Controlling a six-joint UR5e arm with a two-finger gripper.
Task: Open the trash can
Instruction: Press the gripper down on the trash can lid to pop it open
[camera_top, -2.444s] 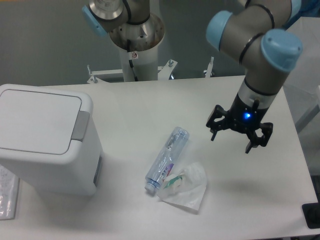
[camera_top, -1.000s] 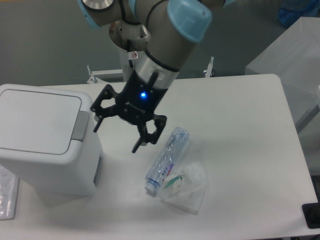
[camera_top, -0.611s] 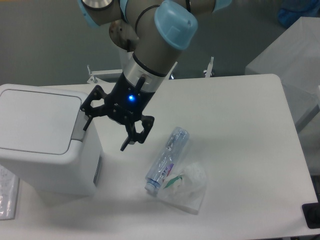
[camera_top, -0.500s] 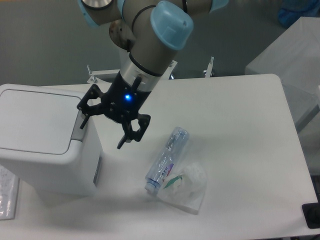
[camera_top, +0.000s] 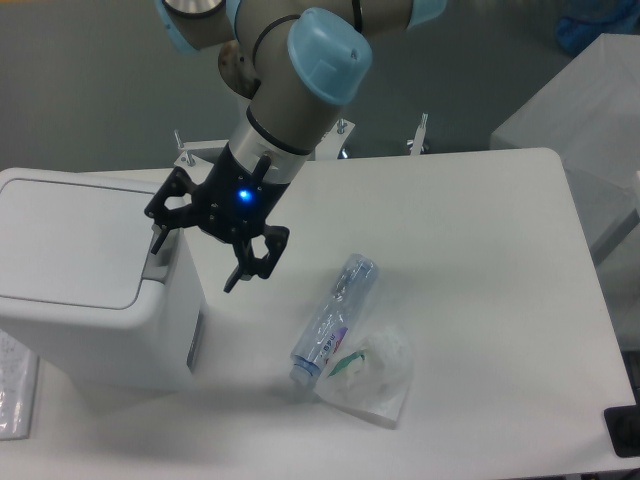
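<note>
The white boxy trash can (camera_top: 90, 300) stands at the left of the table, its flat lid (camera_top: 70, 240) shut. Its grey push tab (camera_top: 160, 265) on the right rim is partly hidden by my gripper. My gripper (camera_top: 195, 268) is open and empty. It hangs over the can's right edge, one finger (camera_top: 157, 235) above the tab, the other finger (camera_top: 240, 275) out over the table to the right. I cannot tell whether the finger touches the tab.
A clear plastic bottle (camera_top: 333, 315) lies on the table right of the can, beside a crumpled clear plastic bag (camera_top: 375, 375). A wrapped item (camera_top: 15, 400) lies at the table's left front edge. The arm's base (camera_top: 270, 110) stands behind the table.
The gripper has swept from the right side of the table leftward, and in the last half second moved a little further left and up over the can's right rim. The lid stays shut.
</note>
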